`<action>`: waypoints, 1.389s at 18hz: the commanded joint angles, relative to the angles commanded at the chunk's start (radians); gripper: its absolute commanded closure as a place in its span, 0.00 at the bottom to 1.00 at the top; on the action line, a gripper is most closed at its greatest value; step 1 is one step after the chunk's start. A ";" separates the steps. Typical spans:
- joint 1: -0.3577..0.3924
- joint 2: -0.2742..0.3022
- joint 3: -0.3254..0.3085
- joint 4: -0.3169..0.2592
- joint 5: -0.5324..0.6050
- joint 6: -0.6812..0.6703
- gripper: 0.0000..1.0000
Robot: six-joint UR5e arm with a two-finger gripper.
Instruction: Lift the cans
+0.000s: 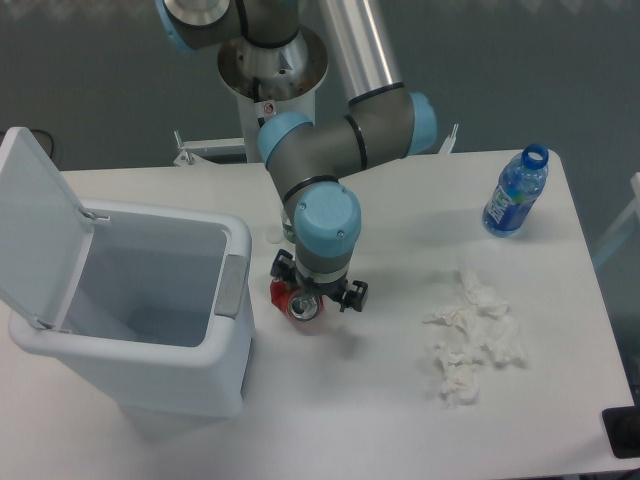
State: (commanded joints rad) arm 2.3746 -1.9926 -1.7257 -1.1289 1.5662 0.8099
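Risk of a missed grasp on the crushed can

Gripper (320,292) sits low at the centre of the frame, directly above the red can (296,300), whose silver top shows at the lower left of the wrist. The can lies on the table (380,400) just right of the white bin (140,310), whose lid stands open at the left edge. The fingers show on either side of the wrist and the jaws stand wide open, but it cannot be told whether they touch the can.

The can looks off-centre under the tool, toward its left side. If the jaws close from here, one finger may land on the rim and push the can sideways toward the bin wall instead of trapping it. Its crushed, uneven shape could also let it twist or slip out on the lift. A small clear bottle is mostly hidden behind the arm, just above the can; a wide approach could knock it over. The blue-labelled bottle (516,192) at upper right and the crumpled tissues (470,340) at lower right lie well apart and seem safe.
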 joint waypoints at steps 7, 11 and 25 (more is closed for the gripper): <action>-0.005 -0.015 0.005 0.001 -0.021 0.003 0.01; -0.005 -0.025 0.005 0.006 -0.023 0.003 0.01; -0.003 -0.037 0.014 0.006 -0.023 -0.006 0.04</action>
State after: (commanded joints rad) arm 2.3715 -2.0295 -1.7119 -1.1229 1.5432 0.8038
